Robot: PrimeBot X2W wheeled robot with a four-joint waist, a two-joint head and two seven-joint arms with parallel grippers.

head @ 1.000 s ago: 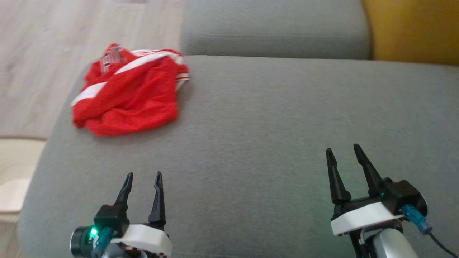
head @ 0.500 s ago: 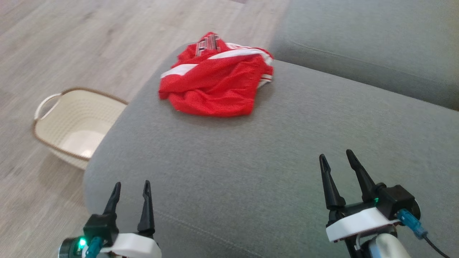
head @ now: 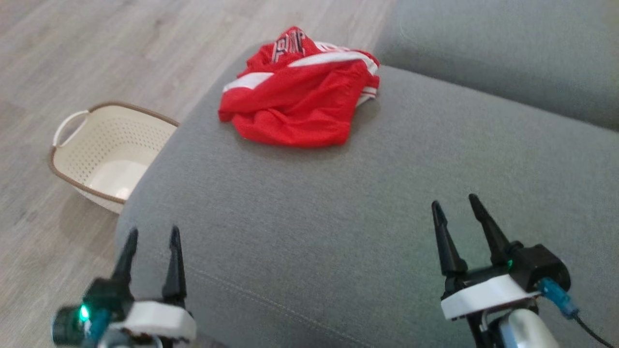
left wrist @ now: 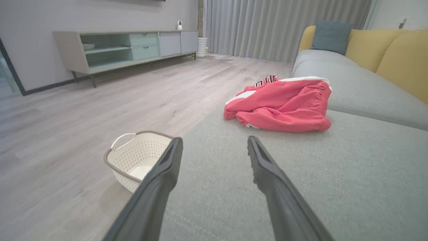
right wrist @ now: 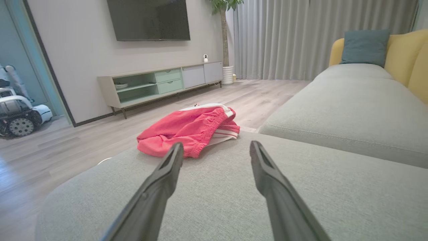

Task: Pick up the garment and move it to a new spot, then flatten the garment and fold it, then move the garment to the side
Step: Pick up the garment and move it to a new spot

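- Since the earlier frames the head camera has swung, so the whole picture has shifted. The heap itself looks the same shape and sits on the same corner, so it has not been moved.
- The left gripper [head: 153, 232] now hangs over the near left edge of the seat cushion [head: 338, 217]. Its fingers are spread apart with nothing between them.
- The right gripper [head: 455, 202] is over the near right part of the cushion. Its fingers are also apart and empty.
- The garment [head: 289, 44] is crumpled at the cushion's far left corner, well apart from both grippers. Its black lettering peeks out at the far edge and striped trim shows on the right.
- A plain red mesh layer [head: 290, 116] with a white band lies across the garment. Cannot tell whether it is a separate piece.
- A cream basket [head: 111, 140] sits on the floor just off the cushion's left side.
- Step, judged: the very start. This is the approach before the first pick, and nothing has been grasped yet.
- Next move, judged: reach forward and left across the cushion, probably with the left arm. Come down on a raised fold of the printed piece, not the plain layer on top. Pinch the cloth without digging into the cushion.
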